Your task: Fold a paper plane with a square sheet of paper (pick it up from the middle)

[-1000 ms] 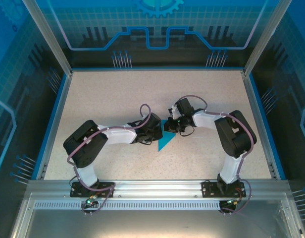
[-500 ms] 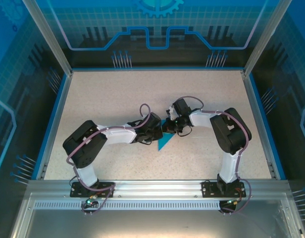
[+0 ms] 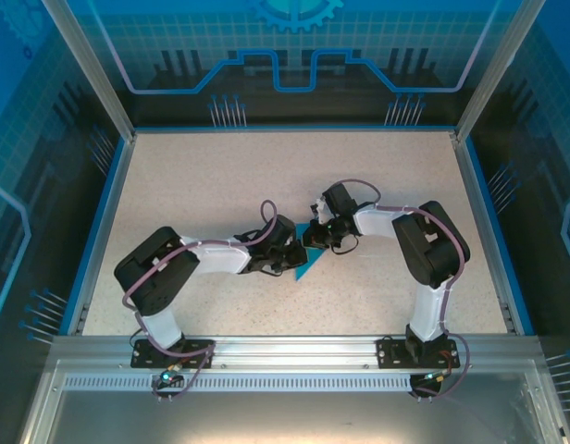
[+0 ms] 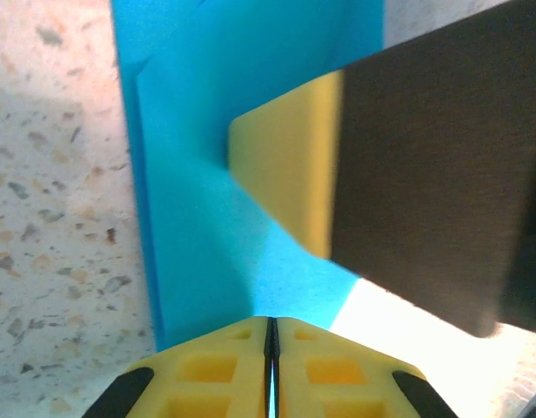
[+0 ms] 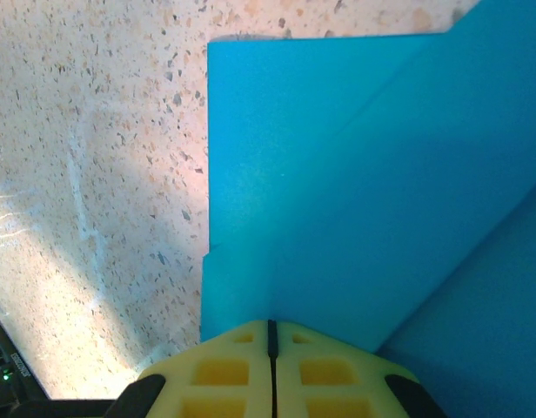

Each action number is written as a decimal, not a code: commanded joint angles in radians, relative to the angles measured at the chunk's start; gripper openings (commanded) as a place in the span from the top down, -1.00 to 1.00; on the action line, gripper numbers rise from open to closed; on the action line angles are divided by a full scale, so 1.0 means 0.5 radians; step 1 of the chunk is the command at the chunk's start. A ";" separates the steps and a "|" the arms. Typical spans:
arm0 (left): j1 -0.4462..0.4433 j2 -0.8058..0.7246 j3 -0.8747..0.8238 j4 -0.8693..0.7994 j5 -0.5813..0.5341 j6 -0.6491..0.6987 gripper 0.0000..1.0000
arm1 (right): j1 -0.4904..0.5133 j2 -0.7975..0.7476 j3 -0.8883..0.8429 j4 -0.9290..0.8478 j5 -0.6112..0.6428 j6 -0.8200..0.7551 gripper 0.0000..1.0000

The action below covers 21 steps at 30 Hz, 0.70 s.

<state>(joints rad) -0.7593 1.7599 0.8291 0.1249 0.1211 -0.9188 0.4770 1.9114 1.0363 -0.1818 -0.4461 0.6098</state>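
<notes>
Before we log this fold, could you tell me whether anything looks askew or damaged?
Nothing looks torn. The thin teal-blue sheet of paper lies partly folded on the speckled table; a small step in its edge near the right hand suggests its layers are slightly misaligned.

Folded teal-blue paper [image 3: 308,266] (pointed, flat)

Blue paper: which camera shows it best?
The right wrist camera: the paper looks big, with clear edges and folds. The left wrist camera sees a partly covered strip; the top camera, just a small triangle.
</notes>
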 commanded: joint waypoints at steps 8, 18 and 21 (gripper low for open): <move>-0.047 0.107 -0.056 -0.223 0.040 -0.021 0.75 | 0.010 0.068 0.021 -0.136 0.170 0.017 0.86; -0.139 -0.018 -0.122 -0.462 0.032 0.027 0.78 | 0.012 0.115 0.026 -0.153 0.177 0.032 0.86; -0.153 -0.069 -0.149 -0.478 0.040 0.015 0.77 | 0.012 0.102 0.018 -0.142 0.154 0.032 0.86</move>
<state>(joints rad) -0.8024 1.7443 0.8066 0.0734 0.0906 -0.9169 0.4789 1.9179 1.0512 -0.2127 -0.4450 0.6155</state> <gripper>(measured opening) 0.114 0.071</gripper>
